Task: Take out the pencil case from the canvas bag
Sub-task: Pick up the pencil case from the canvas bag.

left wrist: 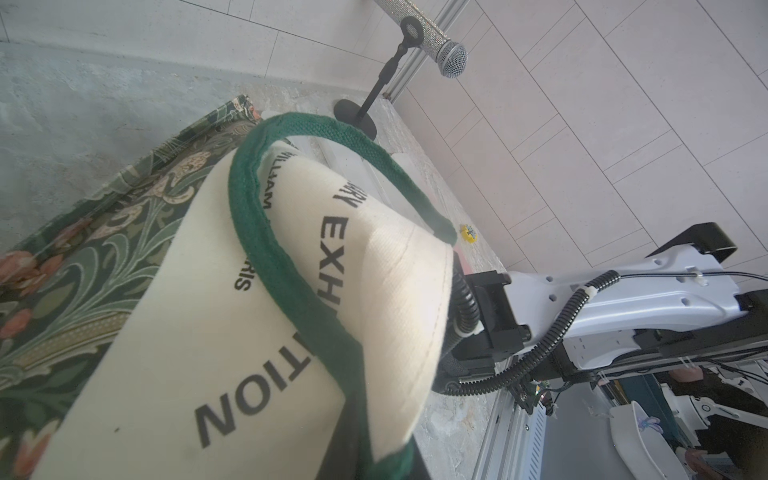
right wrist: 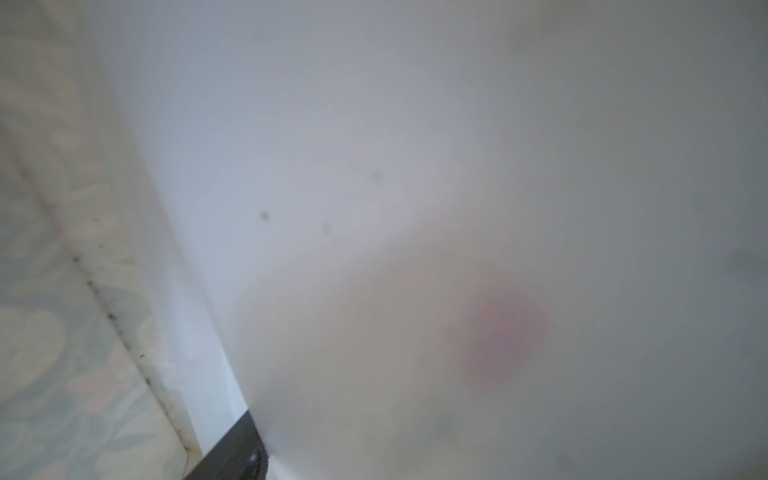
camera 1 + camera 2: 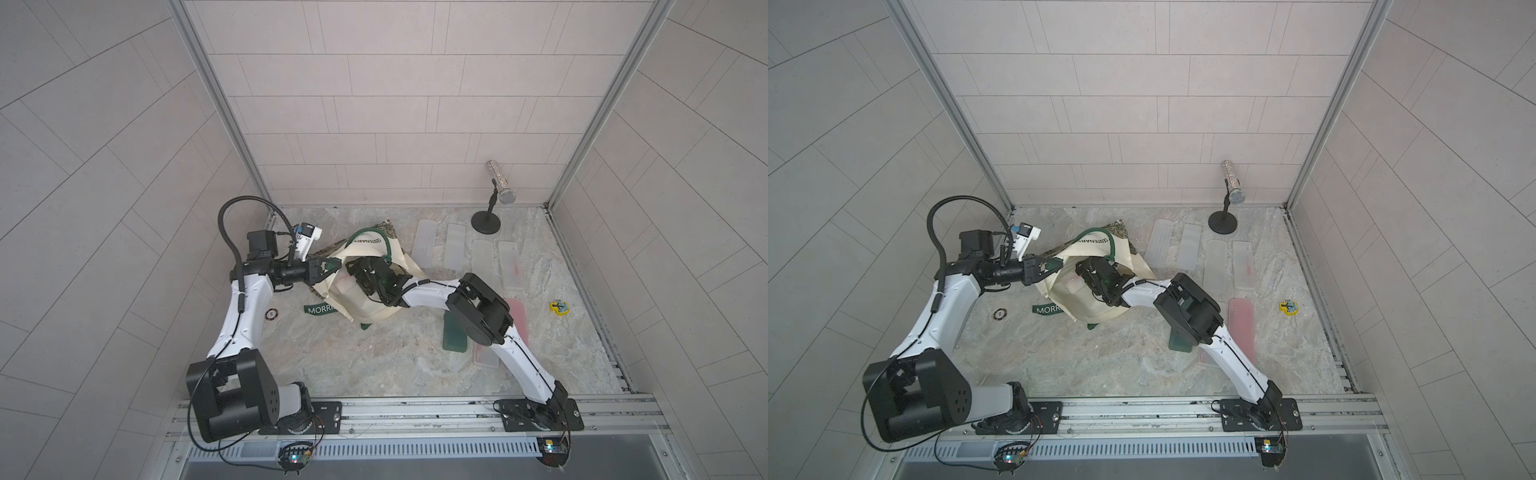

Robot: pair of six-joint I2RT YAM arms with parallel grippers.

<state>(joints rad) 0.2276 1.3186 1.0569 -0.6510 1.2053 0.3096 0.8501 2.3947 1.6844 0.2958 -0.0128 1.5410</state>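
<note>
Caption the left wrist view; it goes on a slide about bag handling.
Cream canvas bag, green strap handle arching over it, right arm reaching in behind the cloth, microphone beyond.

Cream canvas tote bag with dark green straps (image 3: 368,308): one
Frosted plastic case inside the bag (image 3: 344,286): one
Frosted clear flat cases outside it (image 3: 424,245): four
Pink translucent flat cases (image 3: 517,320): two, one partly hidden
Dark green flat case (image 3: 455,338): one
Glittery silver microphone on black stand (image 3: 500,180): one
Yellow round toy (image 3: 560,306): one
Small black-and-orange disc (image 3: 271,314): one
White-and-black robot arms (image 3: 245,307): two
</note>
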